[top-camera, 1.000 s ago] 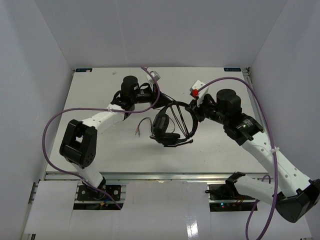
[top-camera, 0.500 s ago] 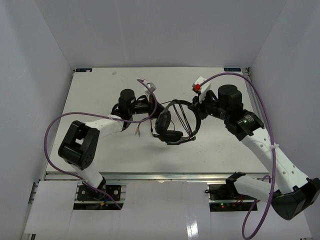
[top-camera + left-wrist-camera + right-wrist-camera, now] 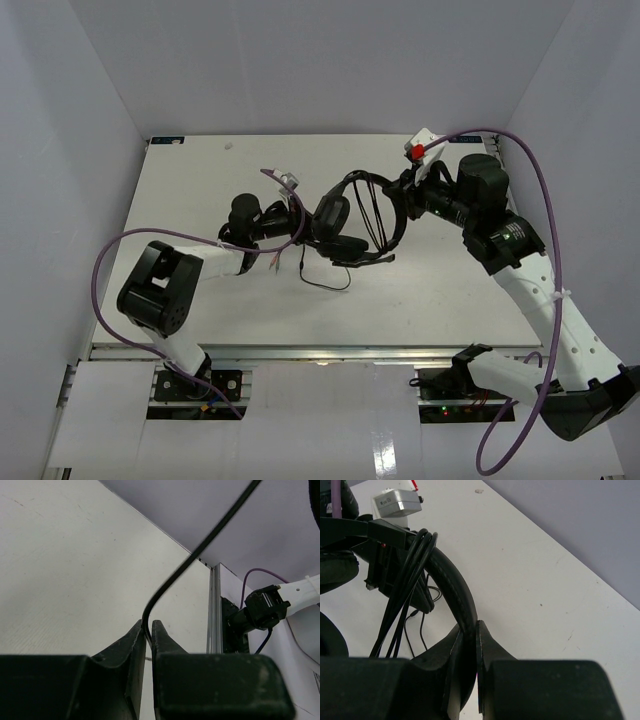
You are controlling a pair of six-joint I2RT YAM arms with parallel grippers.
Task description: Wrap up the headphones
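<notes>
The black headphones (image 3: 352, 222) are held off the table at its middle, with two earcups (image 3: 331, 214) on the left and the arched headband (image 3: 388, 208) on the right. My right gripper (image 3: 407, 195) is shut on the headband (image 3: 451, 582), which has several cord turns (image 3: 404, 592) lying across it. My left gripper (image 3: 299, 222) is shut on the thin black cord (image 3: 199, 551), just left of the earcups. A loose length of cord (image 3: 330, 286) lies on the table below the headphones. The coloured plugs (image 3: 273, 262) lie near my left forearm.
White walls close in the white table (image 3: 200, 300) at the back and on both sides. Thick purple cables (image 3: 110, 250) arc over both arms. A metal rail (image 3: 214, 610) runs along the table edge in the left wrist view.
My right gripper has carried the headphones toward the far right. My left gripper has moved nearer and stayed shut on the cord. More loose cord now lies on the table.
</notes>
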